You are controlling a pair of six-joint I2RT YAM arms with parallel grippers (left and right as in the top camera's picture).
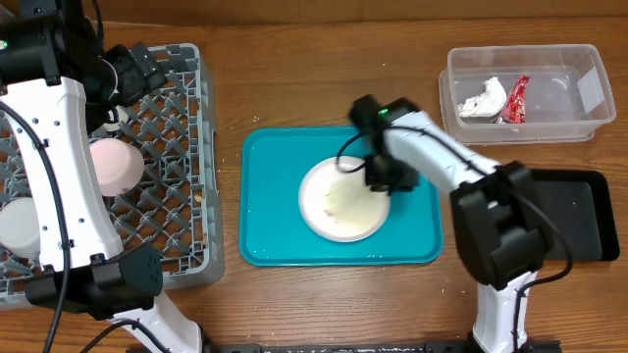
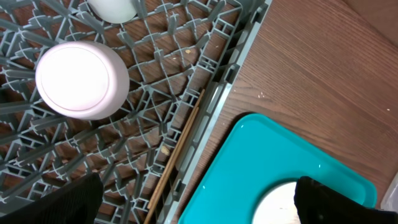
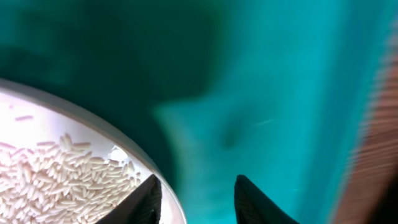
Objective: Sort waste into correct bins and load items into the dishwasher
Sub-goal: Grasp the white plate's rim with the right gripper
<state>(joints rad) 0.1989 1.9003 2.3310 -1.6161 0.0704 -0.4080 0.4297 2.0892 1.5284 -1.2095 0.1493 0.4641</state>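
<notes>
Right end effector (image 3: 198, 198) is spread open, straddling the rim of the white plate (image 1: 339, 201) on the teal tray (image 1: 275, 157); nothing pinched. Rice (image 3: 56, 174) sits on the plate (so I'd tip it into the black tray (image 1: 589, 211) before racking). Napkin (image 1: 484, 98) and red wrapper (image 1: 516, 98) lie in the clear tub (image 1: 569, 69). Left end effector (image 2: 199, 199) hangs open and empty over the rack (image 1: 186, 118), near the cup (image 2: 81, 78). A chopstick (image 2: 180, 149) lies along the rack's edge.

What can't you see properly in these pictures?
Black tray: left part behind the right arm, overhead.
Dish: right rim under the right gripper, overhead.
Rack: left side behind the left arm, overhead.
Teal tray: blurred in the right wrist view.
</notes>
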